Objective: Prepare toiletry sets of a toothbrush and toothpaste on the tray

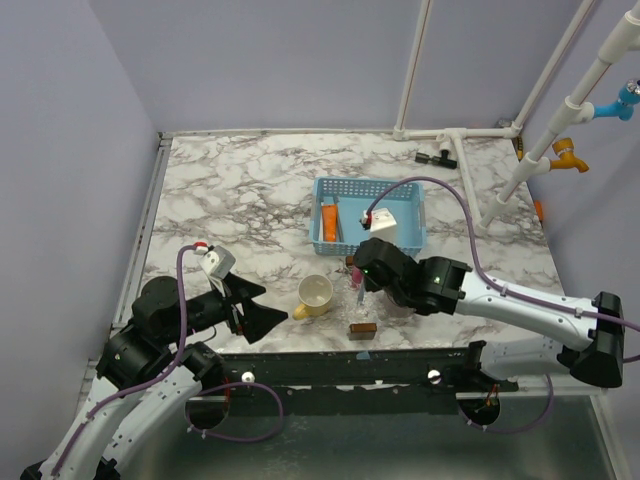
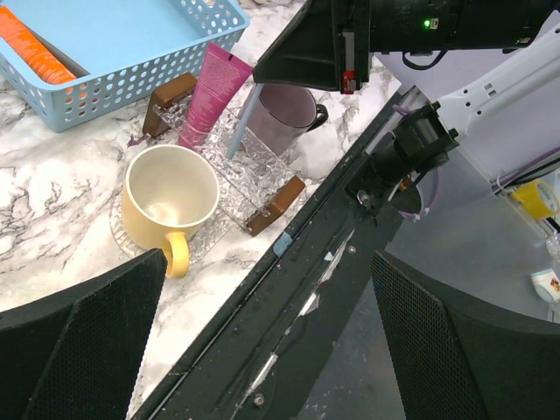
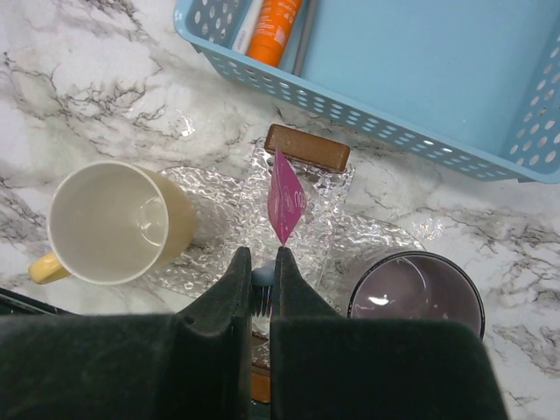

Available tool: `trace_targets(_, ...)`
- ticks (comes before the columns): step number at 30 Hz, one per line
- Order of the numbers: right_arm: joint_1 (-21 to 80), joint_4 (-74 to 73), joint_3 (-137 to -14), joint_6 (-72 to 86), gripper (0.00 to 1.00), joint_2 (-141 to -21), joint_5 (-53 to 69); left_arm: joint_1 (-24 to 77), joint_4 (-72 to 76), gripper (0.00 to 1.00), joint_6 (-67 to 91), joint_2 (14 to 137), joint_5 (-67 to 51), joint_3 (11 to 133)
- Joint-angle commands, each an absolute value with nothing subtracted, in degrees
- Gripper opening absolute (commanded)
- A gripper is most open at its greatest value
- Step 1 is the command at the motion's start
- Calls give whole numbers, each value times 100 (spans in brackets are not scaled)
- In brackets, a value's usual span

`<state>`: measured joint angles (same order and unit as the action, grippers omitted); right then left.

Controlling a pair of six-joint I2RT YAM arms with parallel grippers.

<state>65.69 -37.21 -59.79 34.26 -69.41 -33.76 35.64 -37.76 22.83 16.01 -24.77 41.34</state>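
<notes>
1. nearest the table's front edge we find the left gripper, its jaws spread wide and holding nothing. it hangs close to the yellow mug without touching it.
2. just beyond lies the clear glass tray with brown end handles. the mug stands at one side of it and the purple cup at the other.
3. over the tray we see the right gripper, fingers pressed together on the toothbrush. the left wrist view shows its blue handle slanting down from the claw to the glass.
4. the pink toothpaste already stands on the tray, beside the toothbrush and close to the far handle.
5. we judge the step in hand to be setting the toothbrush down next to the toothpaste, which would complete one set.
6. the next move calls for lowering the brush until it stands upright on the glass, then parting the fingers and lifting straight up so that neither the tube nor the purple cup is nudged.
7. farthest back sits the blue basket, holding an orange tube, probably stock for another set.
</notes>
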Motion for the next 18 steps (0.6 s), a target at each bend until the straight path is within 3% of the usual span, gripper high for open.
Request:
trace_targets(1,6614,-3784,-6029,3372,1,-7129,-3217,3551,-3691,99,2224,1564,-2348,4052)
trace_targets(18,6617,-3501,-6200,3287,5,-7424,-3309,3551,-3690,99,2230,1560,-2340,4052)
